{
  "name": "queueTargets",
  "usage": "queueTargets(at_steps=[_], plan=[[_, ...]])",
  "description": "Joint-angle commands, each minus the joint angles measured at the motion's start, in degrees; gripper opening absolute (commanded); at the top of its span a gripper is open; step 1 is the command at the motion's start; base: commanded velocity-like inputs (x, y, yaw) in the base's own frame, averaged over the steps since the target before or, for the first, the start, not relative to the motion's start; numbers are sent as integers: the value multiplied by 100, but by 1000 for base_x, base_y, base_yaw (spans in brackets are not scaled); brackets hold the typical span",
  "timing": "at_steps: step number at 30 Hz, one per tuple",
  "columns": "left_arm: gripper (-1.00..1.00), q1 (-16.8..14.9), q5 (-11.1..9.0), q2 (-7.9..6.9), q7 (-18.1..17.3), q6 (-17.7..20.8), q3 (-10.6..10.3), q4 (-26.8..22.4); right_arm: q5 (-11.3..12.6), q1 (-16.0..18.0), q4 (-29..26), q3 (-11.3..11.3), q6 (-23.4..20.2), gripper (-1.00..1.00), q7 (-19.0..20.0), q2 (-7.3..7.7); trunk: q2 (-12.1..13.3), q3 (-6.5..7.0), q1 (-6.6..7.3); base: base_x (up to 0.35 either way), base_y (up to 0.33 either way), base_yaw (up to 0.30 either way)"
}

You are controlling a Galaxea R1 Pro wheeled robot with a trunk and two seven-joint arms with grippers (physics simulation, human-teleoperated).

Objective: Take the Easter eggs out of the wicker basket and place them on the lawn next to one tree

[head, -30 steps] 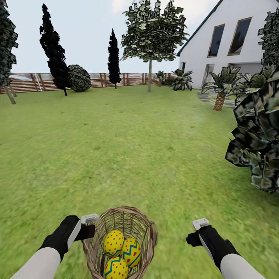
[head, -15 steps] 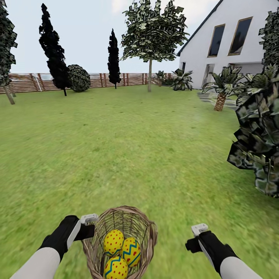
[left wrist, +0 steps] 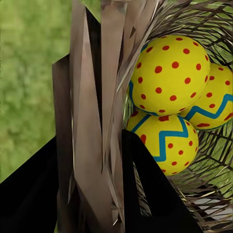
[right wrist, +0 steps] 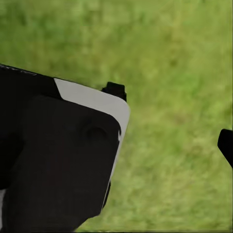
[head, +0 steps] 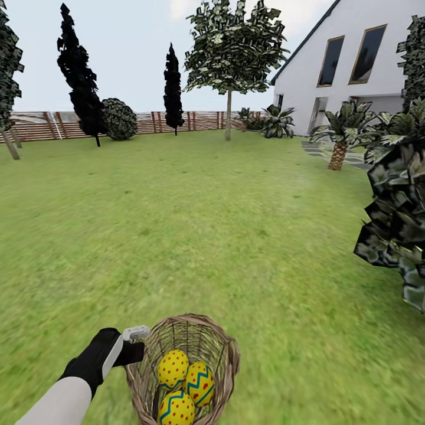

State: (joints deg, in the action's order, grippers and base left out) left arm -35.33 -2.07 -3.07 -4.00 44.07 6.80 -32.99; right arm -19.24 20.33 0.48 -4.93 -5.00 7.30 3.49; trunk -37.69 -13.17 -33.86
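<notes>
The wicker basket (head: 143,386) hangs low in the head view, over the lawn (head: 195,224). My left gripper (head: 139,349) is shut on its rim. Three yellow Easter eggs with red dots and zigzag bands lie inside: one (head: 173,369), a second (head: 200,383) and a third (head: 176,409). The left wrist view shows the woven rim (left wrist: 97,121) pinched between my black fingers (left wrist: 29,199), with the eggs (left wrist: 170,73) just behind it. My right gripper (right wrist: 170,126) is open over bare grass. A leafy tree (head: 228,115) stands far ahead.
A dark leafy bush (head: 395,224) crowds the right side. A short palm (head: 337,154) and a white house (head: 354,65) lie beyond it. Dark cypresses (head: 79,77) and a wooden fence (head: 147,121) line the far edge. Wide grass stretches ahead.
My right arm has dropped out of the head view. The bush has slid rightward as the camera moved. The left gripper still holds the basket in the same place.
</notes>
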Motion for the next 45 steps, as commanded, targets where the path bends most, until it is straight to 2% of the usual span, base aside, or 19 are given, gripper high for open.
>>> queueTargets(at_steps=[1, 4, 6, 11, 17, 24, 28, 45], plan=[[-100, -4, -83, 1, -13, 31, 19, -6, -47, -296, 9, -52, 238, 100, 17, 2, -7, -7, -5, 322, 0, 0], [-100, -3, -83, 7, -13, 31, 19, -5, -48, -810, 132, -52, 817, 100, 17, 2, -7, -7, -5, 322, 0, 0], [-100, -4, -83, 2, -13, 31, 23, -6, -34, -864, 284, -52, 889, 100, 17, 7, -7, -7, -5, 322, 0, 0], [-100, -4, -75, -10, -13, 29, 32, -63, -45, -876, 277, -52, 904, 100, 17, 2, -7, -7, -5, 322, 0, 0], [-100, -6, -74, -147, -13, 22, 32, -85, -36, -879, 281, -52, 904, 100, 17, -6, -7, -7, -5, 291, 0, 0], [-100, -5, -74, -150, -13, 21, 37, -63, -50, -877, 269, -52, 904, 100, 17, -4, -7, -7, -5, 57, 0, 0], [-100, -4, -74, -142, -13, -197, 33, -41, -61, -875, 243, -52, 904, 100, 17, -26, -7, -7, -5, 308, 0, 0], [-100, -2, -74, -142, -13, -224, 32, -35, -54, -874, 242, -52, 904, 100, 17, -24, -7, -7, -5, 325, 0, 0]])
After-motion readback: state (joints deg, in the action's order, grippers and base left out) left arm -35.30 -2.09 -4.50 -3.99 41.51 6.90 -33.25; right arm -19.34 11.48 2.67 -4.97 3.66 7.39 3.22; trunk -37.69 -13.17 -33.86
